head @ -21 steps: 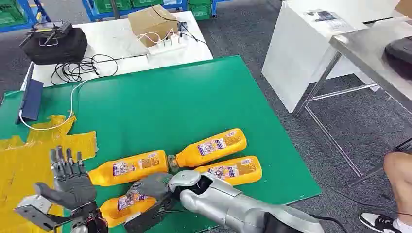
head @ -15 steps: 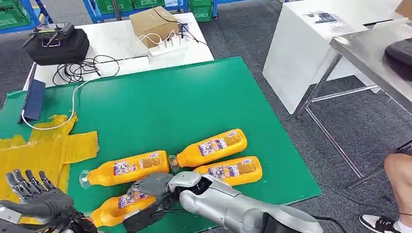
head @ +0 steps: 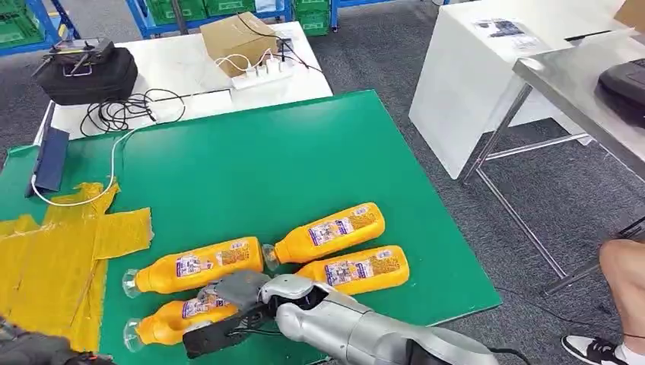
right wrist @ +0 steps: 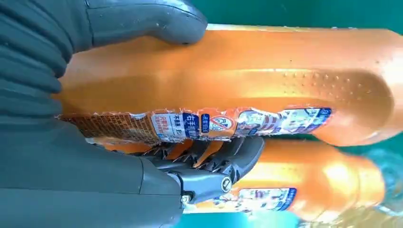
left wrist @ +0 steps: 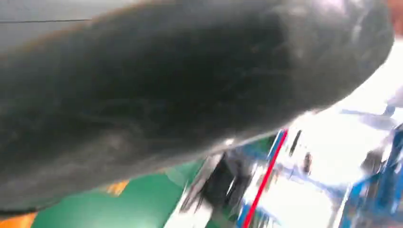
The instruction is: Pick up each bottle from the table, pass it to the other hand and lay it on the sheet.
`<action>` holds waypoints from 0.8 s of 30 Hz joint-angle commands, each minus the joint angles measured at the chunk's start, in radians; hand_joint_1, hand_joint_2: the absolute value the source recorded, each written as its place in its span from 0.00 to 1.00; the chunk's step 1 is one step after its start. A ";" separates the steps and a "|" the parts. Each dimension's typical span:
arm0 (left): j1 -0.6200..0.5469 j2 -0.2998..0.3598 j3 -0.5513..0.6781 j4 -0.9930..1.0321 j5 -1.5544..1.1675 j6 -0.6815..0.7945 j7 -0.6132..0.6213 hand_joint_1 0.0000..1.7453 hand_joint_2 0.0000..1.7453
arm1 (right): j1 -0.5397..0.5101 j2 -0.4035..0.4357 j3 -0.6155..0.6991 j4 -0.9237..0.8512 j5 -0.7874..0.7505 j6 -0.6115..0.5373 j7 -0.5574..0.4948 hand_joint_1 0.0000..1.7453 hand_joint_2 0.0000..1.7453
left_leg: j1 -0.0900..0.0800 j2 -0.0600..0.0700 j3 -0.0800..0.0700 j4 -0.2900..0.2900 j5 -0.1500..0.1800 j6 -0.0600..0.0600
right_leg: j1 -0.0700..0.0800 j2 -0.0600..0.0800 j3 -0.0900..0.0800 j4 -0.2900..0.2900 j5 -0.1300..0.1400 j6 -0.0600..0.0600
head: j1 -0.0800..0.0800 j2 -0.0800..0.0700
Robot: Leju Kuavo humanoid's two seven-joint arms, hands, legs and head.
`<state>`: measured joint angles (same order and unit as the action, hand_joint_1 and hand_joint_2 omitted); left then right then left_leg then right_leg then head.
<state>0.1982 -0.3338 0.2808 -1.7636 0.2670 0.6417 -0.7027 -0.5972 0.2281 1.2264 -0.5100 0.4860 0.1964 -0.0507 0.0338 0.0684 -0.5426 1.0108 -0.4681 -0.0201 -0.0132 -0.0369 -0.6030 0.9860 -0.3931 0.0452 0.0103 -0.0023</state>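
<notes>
Several orange bottles lie on the green table (head: 266,167). My right hand (head: 232,304) grips the nearest bottle (head: 163,323) around its labelled body. In the right wrist view the thumb (right wrist: 142,19) lies over this bottle (right wrist: 237,76) and the fingers (right wrist: 223,159) curl round its other side. A second bottle (right wrist: 304,185) lies beside it. The other bottles (head: 194,266), (head: 327,228), (head: 354,268) lie just beyond. The yellow sheet (head: 53,251) lies at the table's left. My left hand (head: 30,351) is a dark shape at the bottom left corner, its fingers hidden.
Behind the green table stands a white table with a black bag (head: 84,68), a cardboard box (head: 239,34), a power strip (head: 262,72) and cables (head: 122,110). A dark flat case (head: 49,156) lies at the far left. A person's leg (head: 624,274) is at the right.
My left hand has moved from beside the bottles to the bottom left corner. The gripped bottle has slid slightly left, and its cap end shows now.
</notes>
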 commanded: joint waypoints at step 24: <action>-0.044 0.028 0.040 0.347 0.165 -0.944 0.165 0.00 1.00 | 0.499 -0.076 -0.540 -0.667 -0.272 -0.183 -0.368 1.00 1.00 | -0.002 -0.015 -0.014 -0.005 0.000 0.004 | -0.001 -0.005 -0.004 -0.002 -0.002 -0.003 | 0.000 0.000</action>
<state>0.2194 -0.3407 0.3616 -1.6937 0.4520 0.1786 -0.6664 -0.2369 0.2315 0.8590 -0.8936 0.1976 -0.0320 -0.3594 0.0342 0.0670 -0.5606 1.0110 -0.4687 -0.0206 -0.0114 -0.0379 -0.6121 0.9867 -0.3928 0.0436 0.0103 -0.0023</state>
